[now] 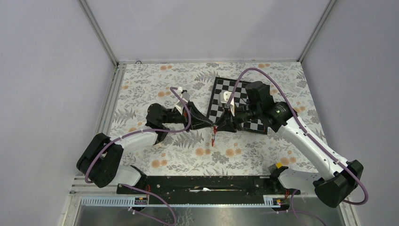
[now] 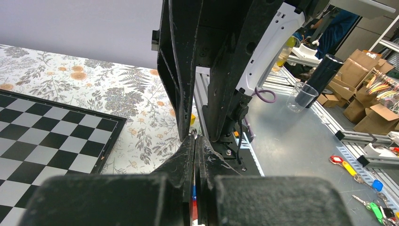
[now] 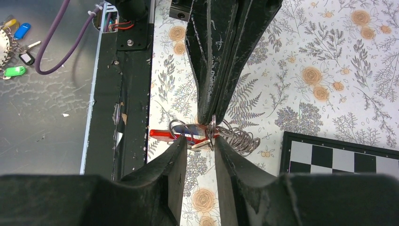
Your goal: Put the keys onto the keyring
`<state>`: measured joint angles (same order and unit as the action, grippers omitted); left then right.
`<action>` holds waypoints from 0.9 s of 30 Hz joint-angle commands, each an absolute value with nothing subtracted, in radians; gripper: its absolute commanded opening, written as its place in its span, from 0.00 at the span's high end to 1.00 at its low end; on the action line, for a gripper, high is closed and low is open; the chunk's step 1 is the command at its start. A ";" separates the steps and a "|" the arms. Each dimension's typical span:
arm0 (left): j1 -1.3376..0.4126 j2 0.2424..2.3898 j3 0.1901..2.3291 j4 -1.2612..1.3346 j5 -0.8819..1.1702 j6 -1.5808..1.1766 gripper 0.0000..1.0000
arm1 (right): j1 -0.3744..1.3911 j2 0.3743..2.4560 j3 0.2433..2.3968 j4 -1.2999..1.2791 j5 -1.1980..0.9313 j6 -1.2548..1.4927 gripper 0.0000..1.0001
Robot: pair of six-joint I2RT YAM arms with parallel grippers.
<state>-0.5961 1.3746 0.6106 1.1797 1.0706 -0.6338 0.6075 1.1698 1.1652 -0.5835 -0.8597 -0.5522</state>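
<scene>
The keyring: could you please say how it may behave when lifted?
The keyring looks like thin wire loops, so probably light and springy. Being smooth metal, it may slip; the red-tagged key would likely dangle.

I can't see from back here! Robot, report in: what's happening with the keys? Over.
Left gripper shut, pinching the keyring. Right gripper straddling the keys, grip unclear. Chessboard off to the side, not blocking.
</scene>
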 commanded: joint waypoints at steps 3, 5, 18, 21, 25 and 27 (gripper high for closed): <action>-0.591 1.378 0.606 1.273 1.042 -0.652 1.00 | 0.601 1.182 1.150 -0.537 -0.905 -0.538 0.68; -0.591 1.378 0.605 1.273 1.043 -0.652 1.00 | 0.601 1.184 1.150 -0.534 -0.905 -0.536 0.70; -0.591 1.379 0.601 1.269 1.045 -0.646 1.00 | 0.601 1.183 1.145 -0.502 -0.867 -0.505 0.68; -0.591 1.379 0.601 1.269 1.046 -0.644 1.00 | 0.602 1.180 1.144 -0.500 -0.861 -0.504 0.68; -0.591 1.381 0.603 1.268 1.045 -0.644 1.00 | 0.601 1.180 1.137 -0.501 -0.879 -0.506 0.69; -0.591 1.379 0.602 1.269 1.045 -0.643 1.00 | 0.601 1.180 1.129 -0.500 -0.890 -0.510 0.70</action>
<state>-0.5961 1.3788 0.5976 1.1877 1.0611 -0.6483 0.6064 1.1828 1.1435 -0.5255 -0.8742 -0.5144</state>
